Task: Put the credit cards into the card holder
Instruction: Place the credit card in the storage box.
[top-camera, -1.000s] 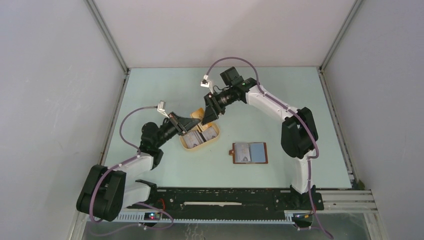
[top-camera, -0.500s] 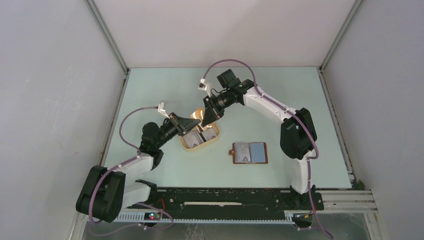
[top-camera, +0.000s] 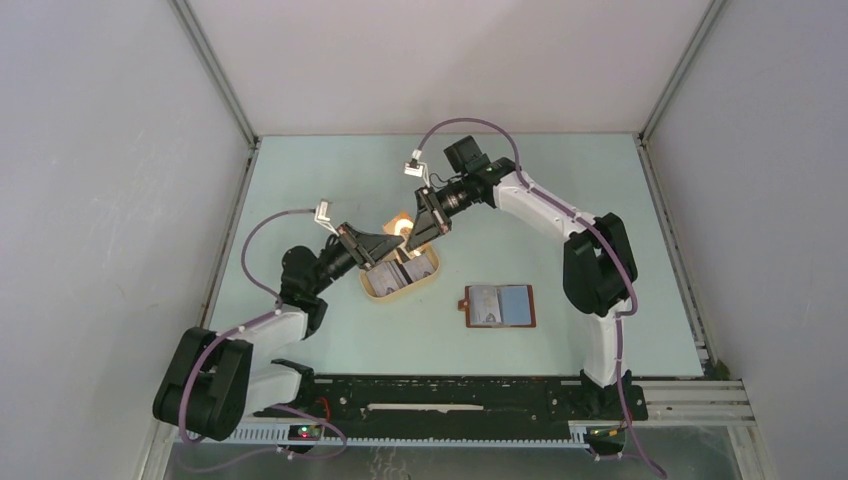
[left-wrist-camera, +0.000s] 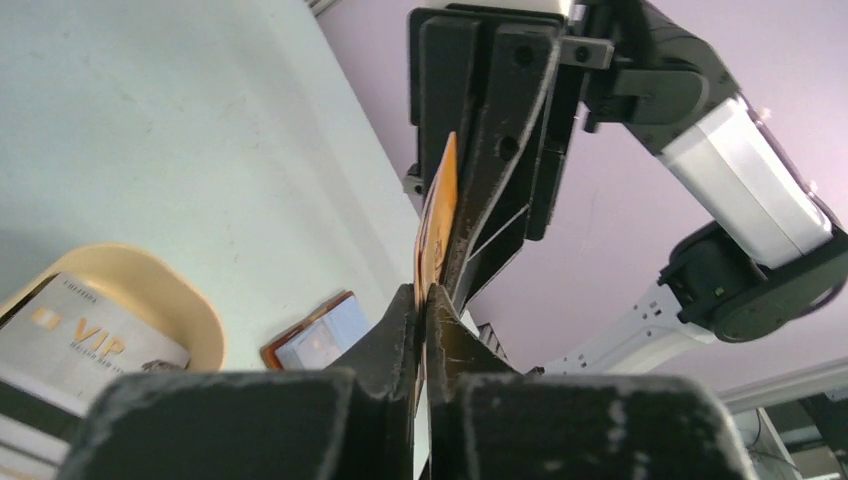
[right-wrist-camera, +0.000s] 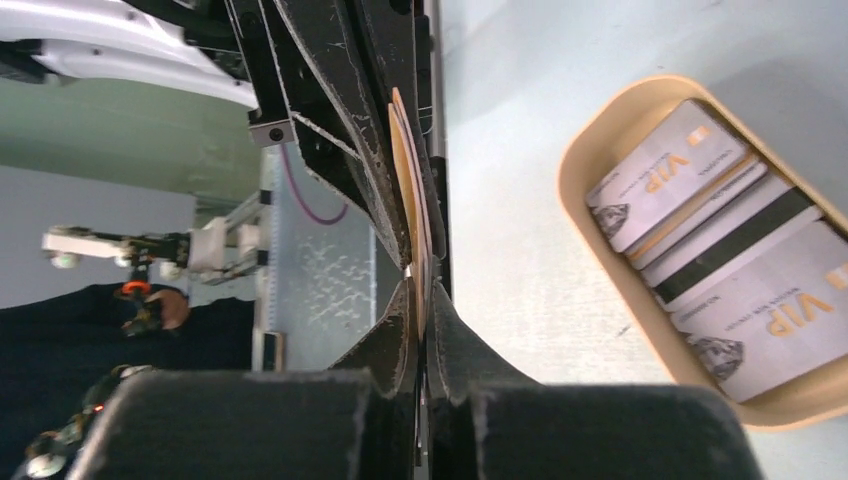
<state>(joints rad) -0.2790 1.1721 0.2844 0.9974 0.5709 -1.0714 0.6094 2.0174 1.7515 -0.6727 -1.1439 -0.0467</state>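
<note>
We're seeing one tan-orange card (top-camera: 402, 224) standing on edge in the air, left of table centre. Whitish and dark cards (right-wrist-camera: 700, 215) are lying stacked in the cream tray (right-wrist-camera: 570, 165). The reddish-brown card holder (top-camera: 499, 306) is lying open mid-table, toward the near edge.

The right pincer (right-wrist-camera: 421, 300) pinches an orange card (right-wrist-camera: 402, 150) edge-on, with the black fingers of the left pincer (right-wrist-camera: 408, 250) flanking its other end. Nearby on the pale tabletop (right-wrist-camera: 520, 300), a cream tray (right-wrist-camera: 580, 150) holds whitish VIP cards (right-wrist-camera: 665, 170).
</note>
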